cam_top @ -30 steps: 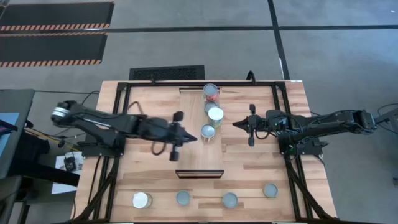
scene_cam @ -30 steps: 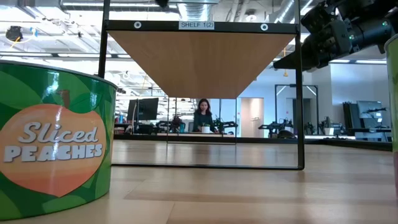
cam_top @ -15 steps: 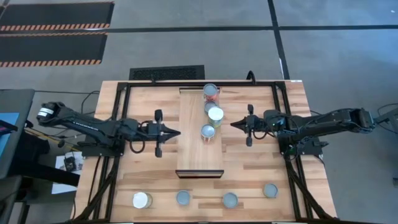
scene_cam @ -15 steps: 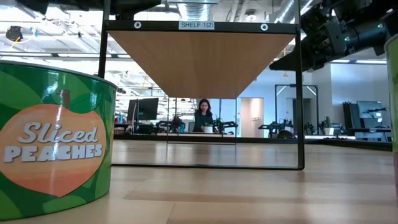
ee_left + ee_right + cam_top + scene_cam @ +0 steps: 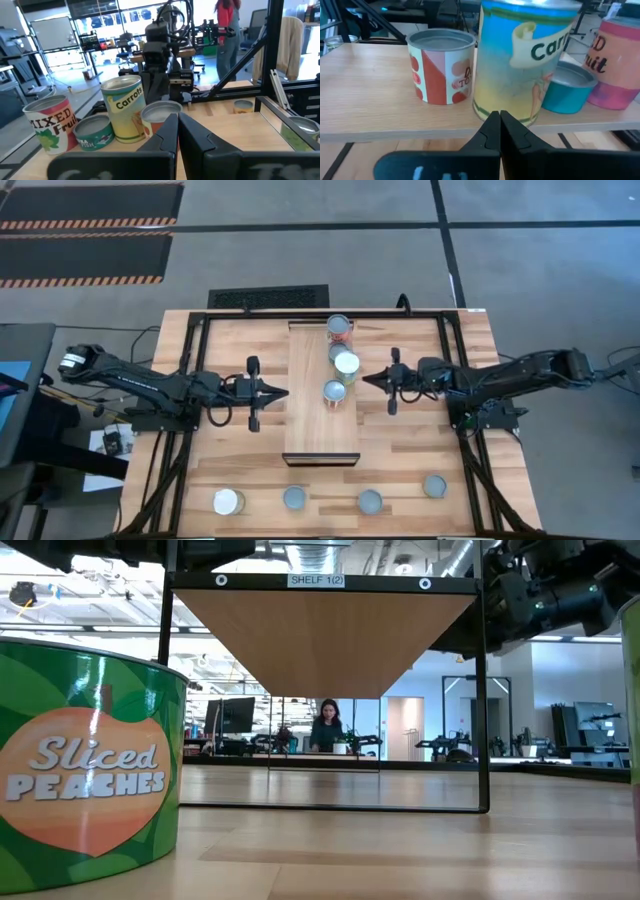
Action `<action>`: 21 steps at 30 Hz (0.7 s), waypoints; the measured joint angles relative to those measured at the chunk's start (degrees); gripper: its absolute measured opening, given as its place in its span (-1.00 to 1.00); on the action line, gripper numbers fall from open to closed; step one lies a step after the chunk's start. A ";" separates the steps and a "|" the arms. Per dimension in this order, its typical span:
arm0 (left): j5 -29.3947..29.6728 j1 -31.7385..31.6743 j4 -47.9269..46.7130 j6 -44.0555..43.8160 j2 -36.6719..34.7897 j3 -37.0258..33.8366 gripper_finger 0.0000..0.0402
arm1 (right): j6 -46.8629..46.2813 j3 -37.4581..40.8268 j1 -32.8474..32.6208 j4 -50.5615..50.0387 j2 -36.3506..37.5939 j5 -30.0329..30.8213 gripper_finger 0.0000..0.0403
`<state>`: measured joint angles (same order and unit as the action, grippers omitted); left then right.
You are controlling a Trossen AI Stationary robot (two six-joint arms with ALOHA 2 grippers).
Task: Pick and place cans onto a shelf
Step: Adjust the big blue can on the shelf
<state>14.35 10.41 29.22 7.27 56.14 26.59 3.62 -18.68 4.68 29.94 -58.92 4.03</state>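
The light-wood shelf (image 5: 305,420) runs down the table's middle, raised on a black frame (image 5: 483,690). On its far half stand a red Mixed Fruit can (image 5: 339,328), a low teal can (image 5: 336,351), a tall Carrots can (image 5: 347,364) and a red-and-white can (image 5: 334,392), each on its base. My left gripper (image 5: 286,393) is shut and empty at the shelf's left edge, pointing at the cans (image 5: 125,110). My right gripper (image 5: 364,380) is shut and empty at the shelf's right edge, its tips (image 5: 499,120) just short of the Carrots can (image 5: 525,55).
Several more cans stand in a row along the table's near edge (image 5: 227,501) (image 5: 296,498) (image 5: 369,501) (image 5: 434,485); one is a Sliced Peaches can (image 5: 90,780). Bare wood lies on both sides of the shelf. A person shows in the room beyond (image 5: 325,725).
My left gripper has drawn back toward the table's left edge, from over the shelf beside the red-and-white can to the shelf's left edge, and has then kept still. My right gripper has gone a little toward the table's left, closer to the Carrots can. The cans have stayed in place.
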 joint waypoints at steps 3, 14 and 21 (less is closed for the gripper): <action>0.00 0.00 -0.11 -0.05 0.02 -0.02 -0.99 | -1.01 -1.19 -0.68 0.42 -2.12 0.02 -0.94; 0.00 0.00 0.02 -1.02 0.07 -0.02 -0.99 | -1.69 -7.16 -2.79 0.60 -8.93 0.42 -0.94; 0.00 0.00 -0.75 -1.46 0.09 -0.02 -0.99 | -1.63 -8.45 -2.40 -0.32 -10.30 0.63 -0.94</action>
<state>14.35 10.41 28.47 5.80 56.23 26.57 1.99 -27.13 2.28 29.62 -69.22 4.66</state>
